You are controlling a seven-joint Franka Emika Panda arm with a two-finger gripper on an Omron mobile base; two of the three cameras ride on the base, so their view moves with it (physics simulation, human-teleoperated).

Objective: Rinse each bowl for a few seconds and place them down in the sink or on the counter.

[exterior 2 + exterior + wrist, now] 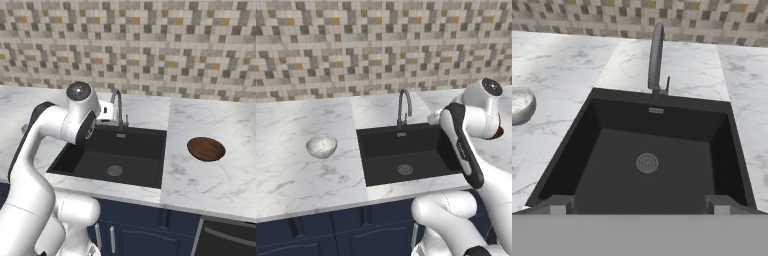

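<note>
The pale speckled bowl (321,146) stands upright on the marble counter (291,175) left of the black sink (386,145); the hand view catches it at the left edge (519,104). The dark brown shallow bowl (206,148) rests on the counter (210,185) right of the sink (135,145). My gripper (639,207) hangs above the near side of the sink (657,145), open, its fingertips (559,205) wide apart with nothing between them. Both bowls are well away from it.
The grey gooseneck faucet (404,105) (118,105) (656,57) rises behind the basin, with no water showing. A round drain (647,163) sits in the basin floor. The mosaic wall (381,45) closes the back. Dark navy cabinets (331,230) run below the counter.
</note>
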